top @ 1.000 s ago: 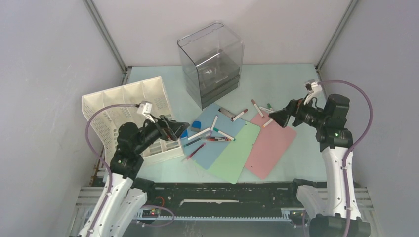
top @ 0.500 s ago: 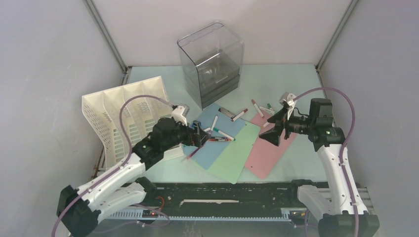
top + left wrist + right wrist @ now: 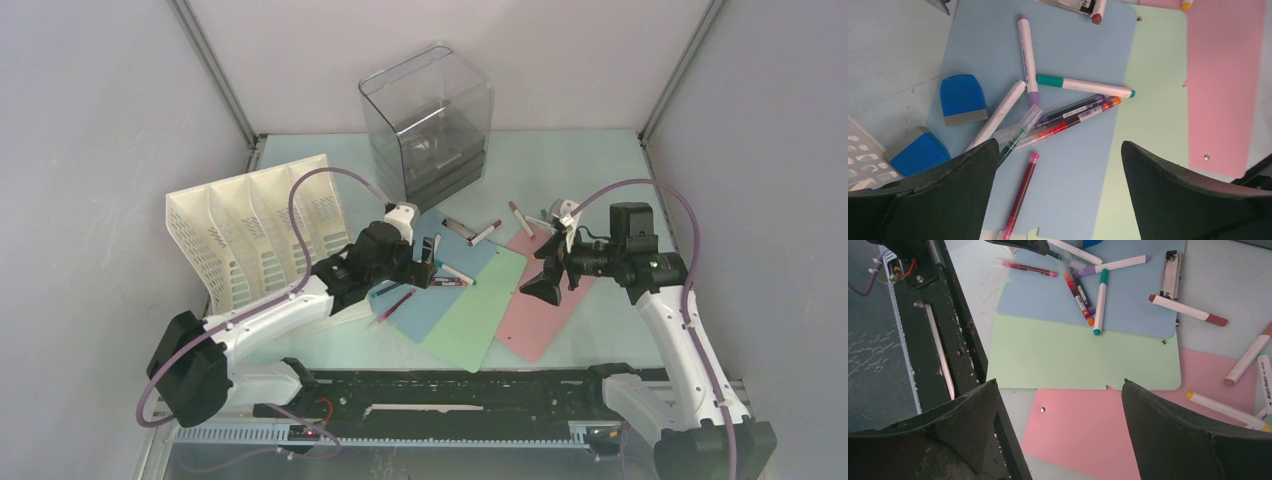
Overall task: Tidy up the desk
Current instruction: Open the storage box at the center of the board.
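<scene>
The pale mint desk (image 3: 580, 165) holds a blue folder (image 3: 432, 300), a green folder (image 3: 478, 310) and a pink folder (image 3: 548, 300), overlapping side by side. Several pens and markers lie across them, among them a red pen (image 3: 1019, 196), a teal-capped marker (image 3: 1083, 86) and a purple-capped marker (image 3: 1027, 55). Two blue erasers (image 3: 962, 99) lie left of the pens. My left gripper (image 3: 425, 270) is open and empty above the pen cluster on the blue folder. My right gripper (image 3: 545, 287) is open and empty above the pink folder (image 3: 1128, 430).
A white slotted file rack (image 3: 255, 235) stands at the left. A clear plastic drawer box (image 3: 428, 125) stands at the back centre. More markers (image 3: 520, 218) lie behind the pink folder. A metal clip (image 3: 1170, 269) lies on the blue folder. A black rail (image 3: 450, 395) runs along the front edge.
My left arm has reached right from the rack to over the pens on the blue folder. My right gripper has moved left and forward, lower over the pink folder.
</scene>
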Motion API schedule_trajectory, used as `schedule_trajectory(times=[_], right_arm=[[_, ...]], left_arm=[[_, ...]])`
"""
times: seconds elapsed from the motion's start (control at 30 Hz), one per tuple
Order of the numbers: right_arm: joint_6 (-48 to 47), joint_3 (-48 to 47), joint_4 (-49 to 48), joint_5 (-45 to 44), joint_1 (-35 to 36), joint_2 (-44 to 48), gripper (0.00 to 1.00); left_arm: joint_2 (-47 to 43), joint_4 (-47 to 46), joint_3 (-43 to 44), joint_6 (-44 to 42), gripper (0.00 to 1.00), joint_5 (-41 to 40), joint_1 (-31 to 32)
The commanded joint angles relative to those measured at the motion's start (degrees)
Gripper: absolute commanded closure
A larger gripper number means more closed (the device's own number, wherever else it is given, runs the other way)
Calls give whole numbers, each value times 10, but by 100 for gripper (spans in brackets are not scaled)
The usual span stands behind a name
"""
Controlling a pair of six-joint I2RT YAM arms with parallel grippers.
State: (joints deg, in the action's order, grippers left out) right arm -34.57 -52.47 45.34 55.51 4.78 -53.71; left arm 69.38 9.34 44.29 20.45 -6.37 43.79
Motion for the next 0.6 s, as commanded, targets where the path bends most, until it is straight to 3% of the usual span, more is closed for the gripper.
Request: schedule_trajectory(times=[0.0, 0.57], right_arm=[[-21, -20, 1, -26, 16, -5, 0], [-21, -20, -6, -59, 64, -24, 0]], left_arm=[[15, 5, 23, -25, 0, -28, 7], [32, -52, 11, -5, 1, 5, 14]])
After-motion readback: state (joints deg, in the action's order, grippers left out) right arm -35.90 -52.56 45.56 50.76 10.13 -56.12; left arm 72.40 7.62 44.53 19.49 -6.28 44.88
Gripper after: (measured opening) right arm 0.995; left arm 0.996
